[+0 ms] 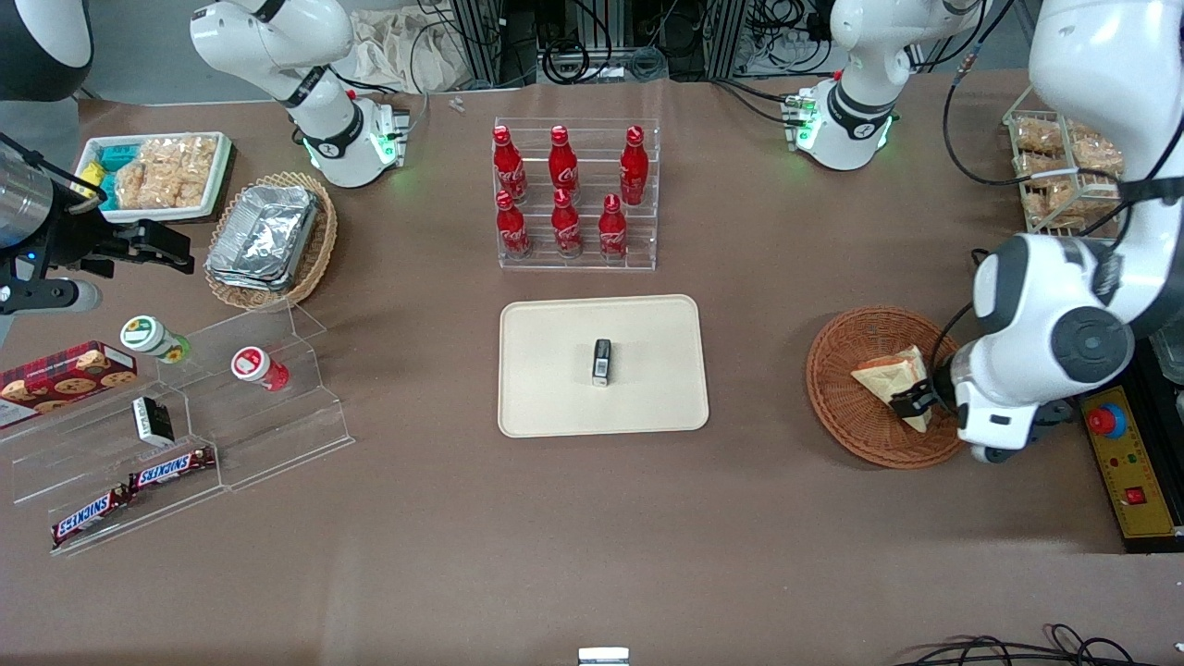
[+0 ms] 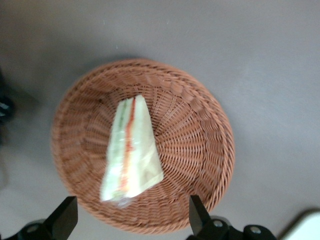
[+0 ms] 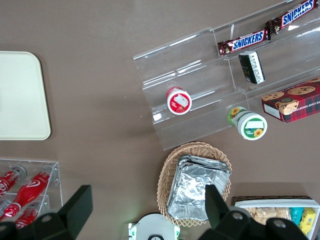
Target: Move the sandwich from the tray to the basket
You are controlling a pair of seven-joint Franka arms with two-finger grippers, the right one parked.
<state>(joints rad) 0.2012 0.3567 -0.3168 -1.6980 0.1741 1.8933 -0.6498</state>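
Toward the working arm's end of the table, at mid-height in the front view, the wrapped sandwich lies in the round brown basket, inside its rim. Close by the sandwich in that view is the left gripper, its jaws set wide apart with nothing held between them; whether it touches the bread or the basket, I can't tell. Seen from the left wrist, the sandwich shows its layered face, with an orange-red stripe running along pale bread. In the centre of the front view, the cream tray carries a small dark item. Above the tray in the frame, farther from the front camera, a clear rack holds six red bottles. Toward the parked arm's end, in the upper part of the frame, a foil-covered block sits in a woven basket. Nearer the front camera at that end, a clear stepped stand holds tubs, wrapped bars and a plaid cookie box.
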